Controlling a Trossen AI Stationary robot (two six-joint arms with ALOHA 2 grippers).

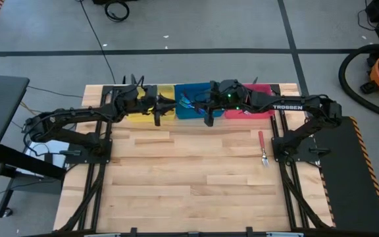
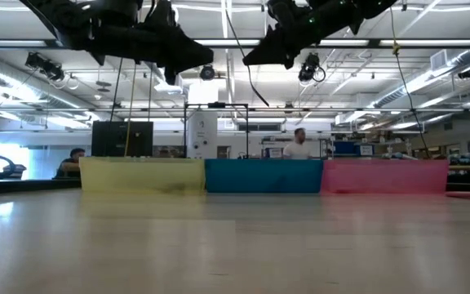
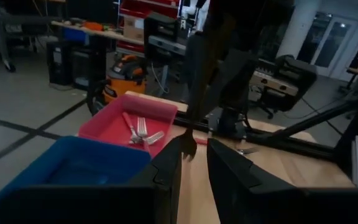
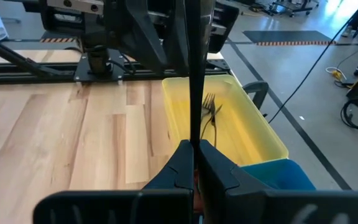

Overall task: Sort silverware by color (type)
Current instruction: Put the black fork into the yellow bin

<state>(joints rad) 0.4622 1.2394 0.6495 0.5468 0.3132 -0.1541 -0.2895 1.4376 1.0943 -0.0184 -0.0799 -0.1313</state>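
A red-handled fork [image 1: 262, 147] is seen on the bare table by the right arm's base, long axis running toward the bins, tines nearest the table's front. The right gripper [image 1: 208, 120], fingers together, is nearer than the left gripper [image 1: 157, 120], whose fingers stand slightly apart on nothing; both hang at the bins' front edge, the left between the yellow bin [image 1: 137, 117] and the blue bin [image 1: 191, 112], the right at the middle of the blue bin.

Three bins [image 1: 176, 99] stand side by side along the desk's [image 1: 189, 191] far edge. Both claws hang above them — left claw [image 1: 158, 113] over the left-middle boundary, right claw [image 1: 209, 115] at the middle bin's near wall. One fork [image 1: 262, 149] lies alone near the right edge.
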